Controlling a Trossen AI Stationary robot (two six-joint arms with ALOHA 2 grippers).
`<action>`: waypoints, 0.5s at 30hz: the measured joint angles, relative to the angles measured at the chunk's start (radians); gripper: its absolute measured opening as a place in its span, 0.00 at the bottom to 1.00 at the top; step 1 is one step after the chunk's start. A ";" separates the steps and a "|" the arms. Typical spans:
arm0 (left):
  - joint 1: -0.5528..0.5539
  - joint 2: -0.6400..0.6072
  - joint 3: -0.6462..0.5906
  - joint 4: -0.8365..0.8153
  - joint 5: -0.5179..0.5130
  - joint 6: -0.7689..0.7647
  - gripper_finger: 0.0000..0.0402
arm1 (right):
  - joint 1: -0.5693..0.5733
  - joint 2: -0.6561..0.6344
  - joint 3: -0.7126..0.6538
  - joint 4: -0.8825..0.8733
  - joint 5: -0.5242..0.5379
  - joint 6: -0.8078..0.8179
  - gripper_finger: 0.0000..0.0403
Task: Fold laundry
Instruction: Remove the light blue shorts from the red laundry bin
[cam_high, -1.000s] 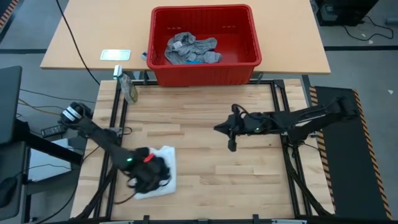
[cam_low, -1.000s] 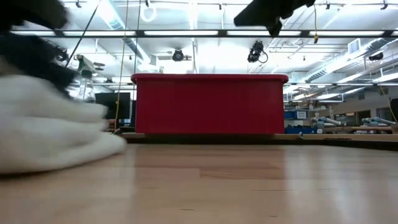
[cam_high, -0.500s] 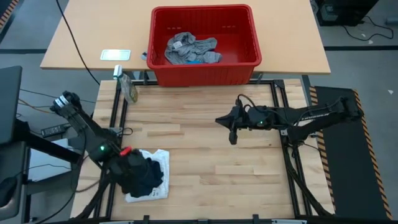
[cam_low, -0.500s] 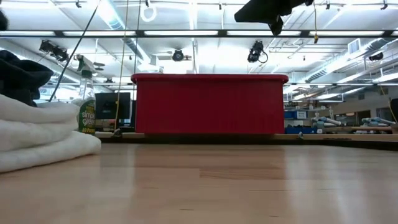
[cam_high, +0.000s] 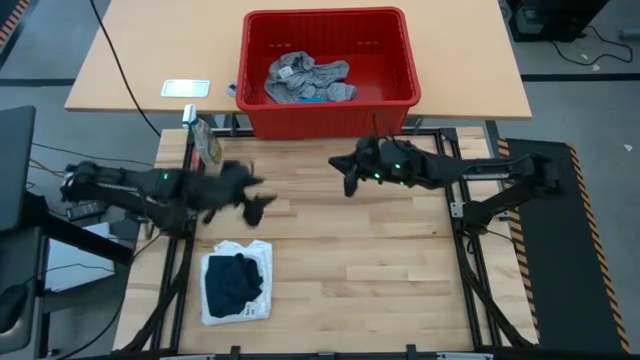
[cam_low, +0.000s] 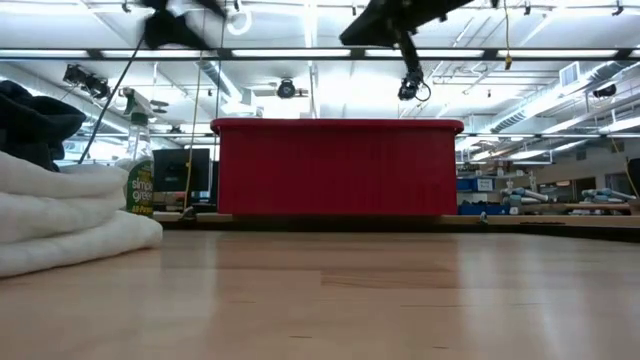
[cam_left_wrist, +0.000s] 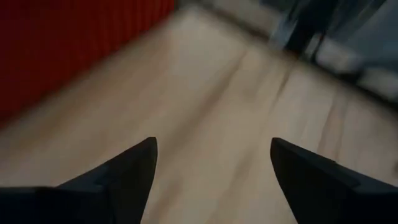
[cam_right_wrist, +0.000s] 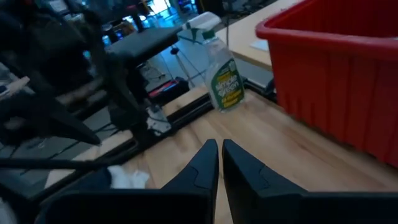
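Wood-slat surface (cam_high: 330, 250), lab room w/ ceiling strip lights behind. Red basket (cam_high: 328, 105) at 12 o'clock, holding grey garments (cam_high: 305, 78) w/ a bit of bright blue showing under them. At 7 o'clock: dark navy garment (cam_high: 235, 281) lying on top of folded white garment (cam_high: 258, 258), both resting on surface; in low view the stack sits at far left edge. Left gripper (cam_high: 258, 203) at 9–10 o'clock, above surface, fingers spread wide, holding nothing. Right gripper (cam_high: 347, 178) near 12–1 o'clock, just in front of basket, fingers pressed nearly together, empty. Spray bottle (cam_high: 207, 140) at 10 o'clock by frame edge.
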 joint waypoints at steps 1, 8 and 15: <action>0.058 -0.001 0.000 0.096 0.034 0.079 0.77 | -0.009 0.018 0.021 -0.004 0.005 0.008 0.08; 0.465 0.071 0.001 0.511 0.318 0.395 0.71 | -0.069 0.088 0.142 -0.037 0.021 -0.035 0.08; 0.787 0.227 0.001 0.647 0.585 0.389 0.67 | -0.241 0.088 0.223 -0.057 0.024 -0.297 0.08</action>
